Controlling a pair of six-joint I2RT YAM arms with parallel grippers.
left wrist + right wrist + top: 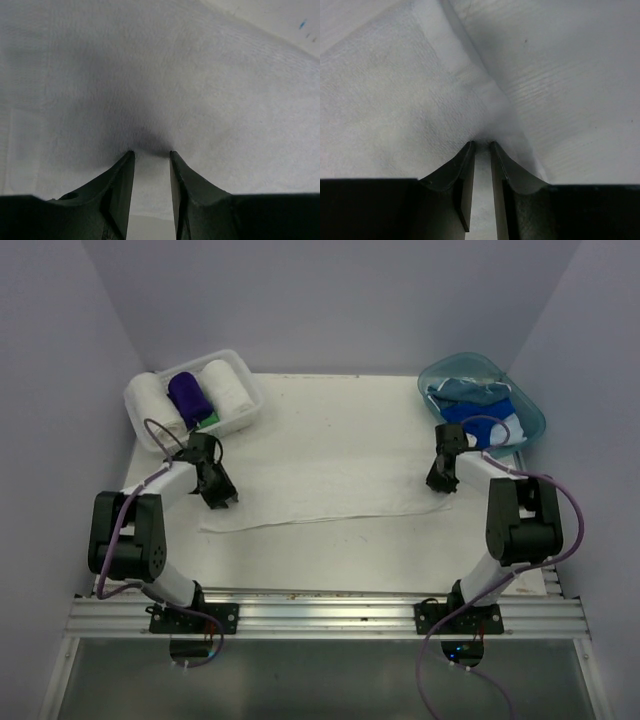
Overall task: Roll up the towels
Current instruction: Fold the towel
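Note:
A large white towel lies spread flat as a long strip across the middle of the table. My left gripper is down on the strip's left end. In the left wrist view white cloth fills the frame, and the gripper is shut on a fold of it. My right gripper is at the strip's right end. In the right wrist view it pinches a raised ridge of the towel between nearly closed jaws.
A white lattice basket at the back left holds two rolled white towels, a rolled purple one and a bit of green. A teal tub at the back right holds crumpled blue cloths. Walls close in on both sides.

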